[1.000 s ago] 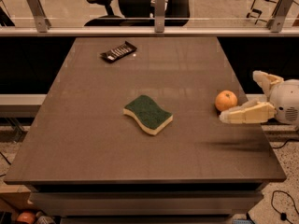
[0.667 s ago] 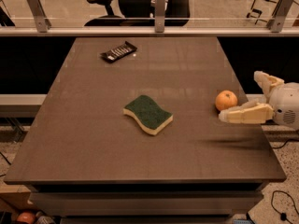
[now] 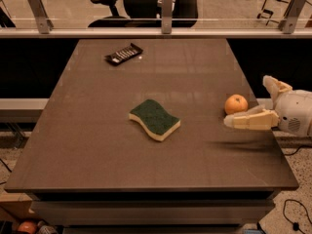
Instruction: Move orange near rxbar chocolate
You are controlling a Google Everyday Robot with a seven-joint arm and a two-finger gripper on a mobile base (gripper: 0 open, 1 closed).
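My claw [image 3: 246, 101] sits at the three o'clock edge of the table [image 3: 97, 145]. It is spread wide and holds nothing. The orange [image 3: 236, 104] rests on the tabletop just beside my nearer finger, at the mouth of the gap. The rxbar chocolate [image 3: 124, 54] lies well apart at eleven o'clock, its white print too small to read. A green-and-yellow sponge [image 3: 154, 119] lies near the centre.
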